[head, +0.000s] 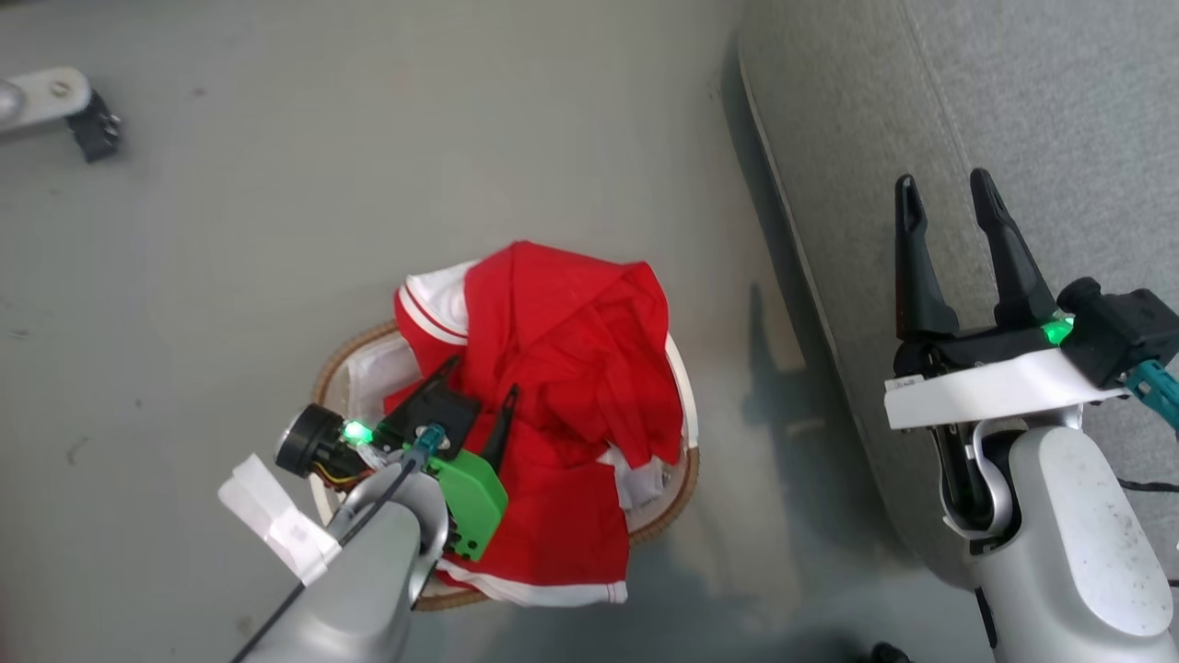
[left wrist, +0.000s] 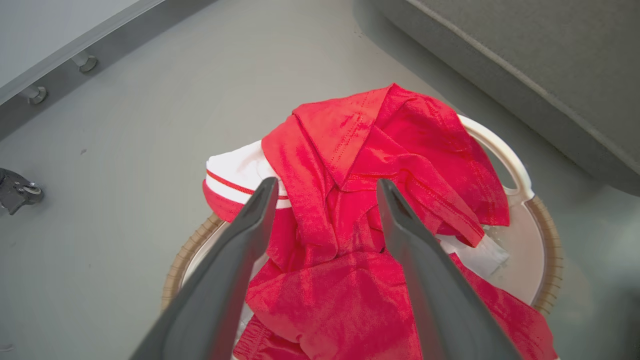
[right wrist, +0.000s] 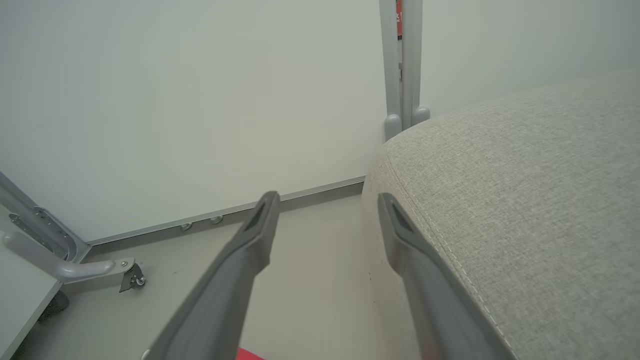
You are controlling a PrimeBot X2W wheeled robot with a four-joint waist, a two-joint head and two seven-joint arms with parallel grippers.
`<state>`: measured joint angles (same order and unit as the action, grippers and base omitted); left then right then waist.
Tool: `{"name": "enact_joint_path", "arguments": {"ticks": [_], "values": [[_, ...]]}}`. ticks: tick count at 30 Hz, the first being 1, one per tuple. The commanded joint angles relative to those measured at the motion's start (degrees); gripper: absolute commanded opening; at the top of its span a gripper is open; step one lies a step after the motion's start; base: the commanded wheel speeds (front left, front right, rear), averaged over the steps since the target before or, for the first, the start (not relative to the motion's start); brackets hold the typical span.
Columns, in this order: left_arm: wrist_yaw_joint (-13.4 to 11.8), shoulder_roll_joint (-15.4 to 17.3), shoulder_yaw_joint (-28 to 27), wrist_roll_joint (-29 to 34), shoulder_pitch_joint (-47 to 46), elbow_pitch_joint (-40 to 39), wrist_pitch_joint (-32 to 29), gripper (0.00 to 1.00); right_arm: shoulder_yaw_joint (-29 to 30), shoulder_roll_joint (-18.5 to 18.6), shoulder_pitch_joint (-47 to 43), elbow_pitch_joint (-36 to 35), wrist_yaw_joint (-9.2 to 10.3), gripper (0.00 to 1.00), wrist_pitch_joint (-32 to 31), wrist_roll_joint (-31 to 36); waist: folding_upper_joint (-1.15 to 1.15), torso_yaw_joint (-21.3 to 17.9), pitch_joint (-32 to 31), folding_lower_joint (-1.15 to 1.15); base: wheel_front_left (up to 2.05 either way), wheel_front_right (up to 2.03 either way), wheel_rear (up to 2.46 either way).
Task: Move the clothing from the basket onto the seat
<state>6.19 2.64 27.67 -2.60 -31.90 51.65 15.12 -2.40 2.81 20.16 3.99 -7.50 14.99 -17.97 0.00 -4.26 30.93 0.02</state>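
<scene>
**Operator:** What is the status of the transfer?

**Technician:** No part of it is judged complete. The seat (head: 1013, 92) is seen along the right of the head view, and no red fabric is seen on its visible part. The basket (head: 677, 497) is set on the floor (head: 276, 230) near the seat's front edge. The clothing (head: 571, 350) is heaped inside it, with one hem draped over the near rim. Both garments are yet to be moved.

**Operator:** How are the grippers set?

**Technician:** The left gripper (head: 481, 382) is held spread wide directly above the heap. Nothing is clamped, and contact with the fabric cannot be confirmed. The right gripper (head: 944, 184) is likewise spread and empty, and is held over the seat's edge.

**Operator:** What clearance is available?

**Technician:** Open floor is found to the left of the basket and beyond it. The rounded seat edge is raised above the basket, so it is judged that the fabric must be lifted clear before it is carried right. A trailing hem could be caught on the woven rim.
</scene>
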Motion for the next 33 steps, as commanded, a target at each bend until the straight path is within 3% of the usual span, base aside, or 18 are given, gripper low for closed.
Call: {"name": "enact_joint_path", "arguments": {"ticks": [1,7,17,24,25,26,28,29,33], "values": [[-0.42,0.45,0.17,-0.02,-2.57,1.98,0.03,1.00,-0.21,0.14,1.05,-0.57,0.02,1.00,0.30,-0.43,0.00,-5.30,8.37,-0.02,0.00,0.00,0.00],[-3.23,0.47,0.98,-2.37,-8.68,9.93,-0.59,1.00,-2.48,0.14,2.98,-2.24,0.02,1.00,0.29,-1.40,0.00,-7.61,13.24,-0.02,0.00,0.00,0.00],[-10.78,1.27,-2.90,-5.85,-14.51,18.29,-0.33,1.00,-4.08,0.14,4.72,-3.99,0.02,1.00,0.30,-2.72,0.00,-10.06,17.90,-0.02,0.00,0.00,0.00],[-10.88,1.57,-3.37,-6.73,-16.02,18.92,0.02,1.00,-4.40,0.14,5.09,-4.09,0.02,1.00,0.30,-3.42,0.00,-10.73,18.72,-0.02,0.00,0.00,0.00],[-11.08,1.53,-3.61,-7.05,-16.20,18.78,0.04,0.91,-4.51,0.14,5.14,-4.09,0.02,1.00,0.30,-3.64,0.00,-10.81,18.75,-0.02,0.00,0.00,0.00],[-11.20,1.50,-3.80,-7.27,-16.28,18.56,0.08,0.75,-4.59,0.15,5.15,-4.08,0.02,1.00,0.30,-3.76,0.00,-10.87,18.74,-0.02,0.00,0.00,0.00],[-10.96,1.39,-4.05,-7.73,-16.20,17.62,0.12,0.14,-4.72,0.15,5.15,-3.98,0.02,1.00,0.30,-4.12,0.00,-10.91,18.61,-0.02,0.00,0.00,0.00],[-10.70,1.34,-4.16,-7.96,-15.78,16.99,0.14,0.00,-4.75,0.15,5.11,-3.90,0.02,1.00,0.30,-4.22,0.00,-10.88,18.43,-0.02,0.00,0.00,0.00],[-10.78,1.51,-3.35,-7.10,-13.35,13.79,0.11,0.00,-4.76,0.15,4.28,-3.29,0.02,1.00,0.30,-4.37,0.00,-10.34,17.28,-0.02,0.00,0.00,0.00]]}}
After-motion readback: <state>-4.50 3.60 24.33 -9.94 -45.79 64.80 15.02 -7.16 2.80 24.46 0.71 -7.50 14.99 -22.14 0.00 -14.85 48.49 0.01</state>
